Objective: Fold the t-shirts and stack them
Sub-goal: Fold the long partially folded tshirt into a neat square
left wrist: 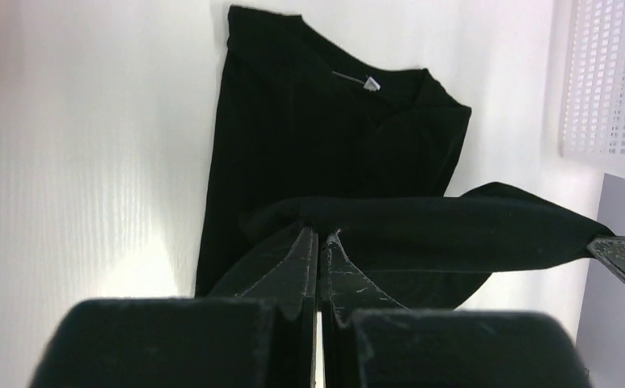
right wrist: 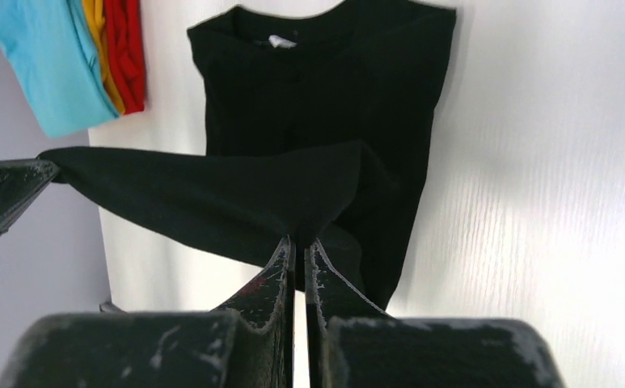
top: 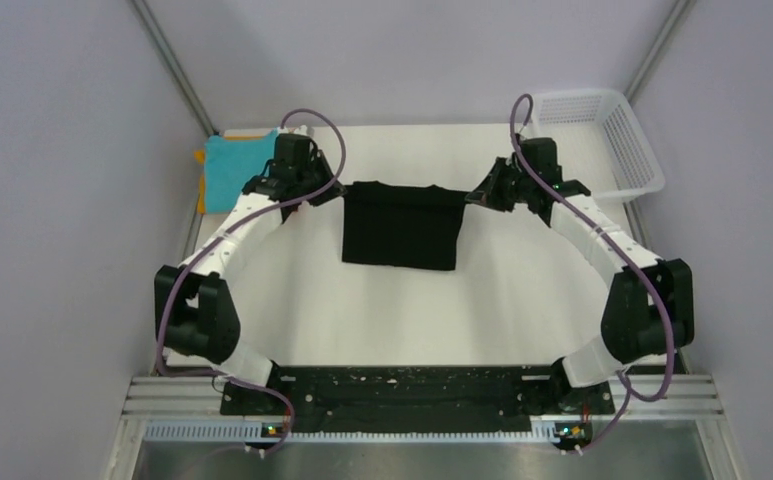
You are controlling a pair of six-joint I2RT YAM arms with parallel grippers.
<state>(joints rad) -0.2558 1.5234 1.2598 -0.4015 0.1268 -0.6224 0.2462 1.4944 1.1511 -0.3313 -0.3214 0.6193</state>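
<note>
Holding the black t-shirt (top: 400, 230), centre of the table (top: 412, 320), by its 12 o'clock edge, left claw (top: 336, 195) and right claw (top: 471, 198) both clenched on cloth; uneven pull or slipping pinch could skew the fold

One black t-shirt (top: 400, 228), three folded t-shirts (top: 226, 166) (teal (right wrist: 46, 69), orange-yellow (right wrist: 93, 36), red (right wrist: 128, 48)), one white mesh basket (top: 634, 150)

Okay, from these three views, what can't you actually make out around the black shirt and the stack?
- Top view: where the jaws pinch the cloth, hidden under the wrists.
- Top view: the folded stack, its right side covered by the left arm; only a little red shows there.
- Left wrist view: the white basket, cut off by the right edge.
- Wrist views: the black t-shirt, its near part behind the lifted fold, the left gripper and the right gripper.
</note>
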